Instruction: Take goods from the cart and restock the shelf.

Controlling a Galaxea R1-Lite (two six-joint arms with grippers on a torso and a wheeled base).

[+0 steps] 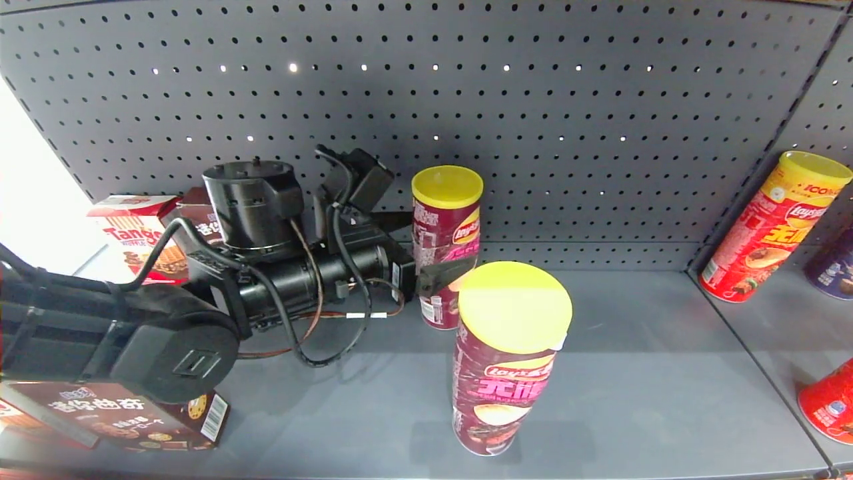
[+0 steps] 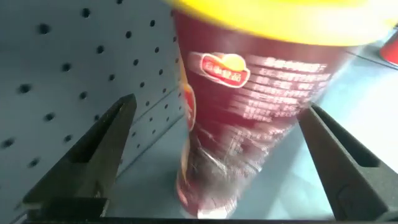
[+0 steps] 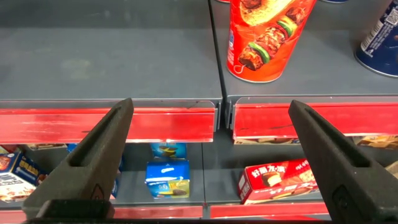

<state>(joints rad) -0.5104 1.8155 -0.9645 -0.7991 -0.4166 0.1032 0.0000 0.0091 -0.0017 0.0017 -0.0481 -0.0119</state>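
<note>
Two maroon chip cans with yellow lids stand upright on the grey shelf (image 1: 666, 373). The back can (image 1: 448, 233) stands near the pegboard wall, and the front can (image 1: 506, 360) is closer to the shelf edge. My left gripper (image 1: 433, 247) is open, with a finger on either side of the back can. In the left wrist view that can (image 2: 242, 118) stands between the spread fingers (image 2: 106, 149), with gaps on both sides. My right gripper (image 3: 209, 107) is open and holds nothing, facing the shelf's front edge with its red price strips (image 3: 155, 124).
Wafer and cookie boxes (image 1: 133, 233) stand at the back left, and a brown cookie box (image 1: 133, 413) lies at the front left under my arm. Red cans (image 1: 773, 227) and a blue can (image 1: 833, 267) fill the bay on the right. Snack boxes (image 3: 168, 177) sit on a lower shelf.
</note>
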